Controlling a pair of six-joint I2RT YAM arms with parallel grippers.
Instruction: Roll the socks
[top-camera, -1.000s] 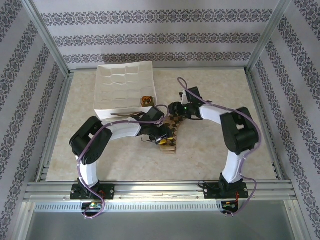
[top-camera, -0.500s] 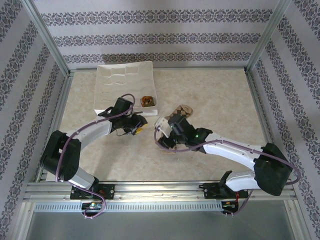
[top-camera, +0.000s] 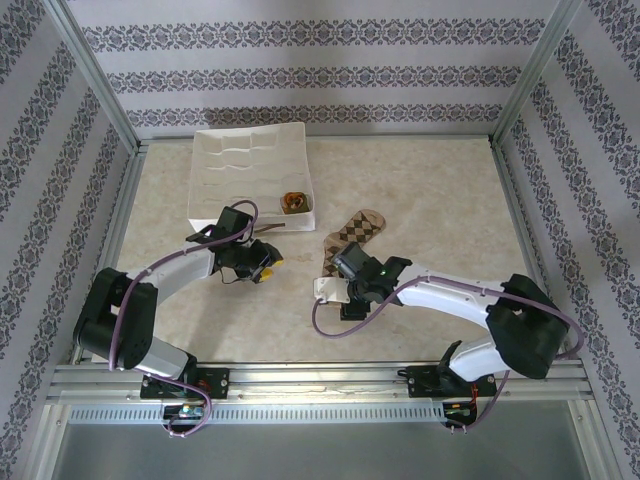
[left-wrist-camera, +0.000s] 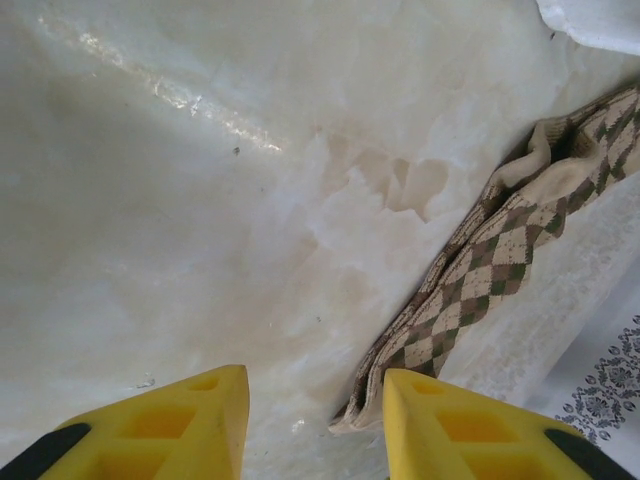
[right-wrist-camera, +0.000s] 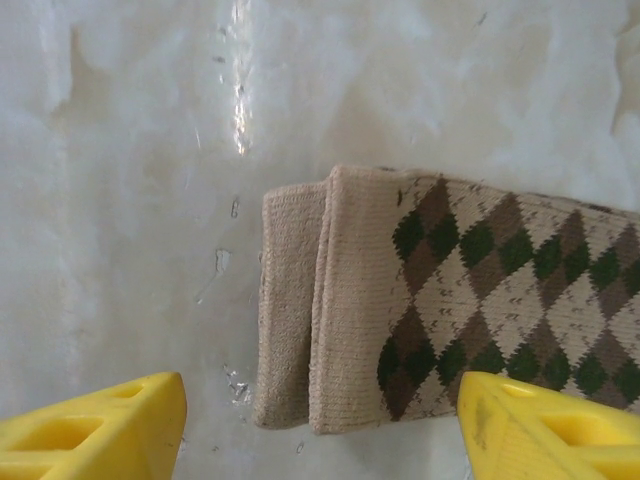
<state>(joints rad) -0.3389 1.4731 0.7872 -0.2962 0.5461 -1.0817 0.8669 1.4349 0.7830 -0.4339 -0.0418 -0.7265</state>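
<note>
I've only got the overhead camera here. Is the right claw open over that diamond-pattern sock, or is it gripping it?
Observer: Open. The right claw hangs above the cuff end of the sock with its fingers wide apart.
Operator: And the left claw, is anything in it?
Observer: No. The left claw is open with bare table between its fingers. The sock's edge lies just beside one finger.
</note>
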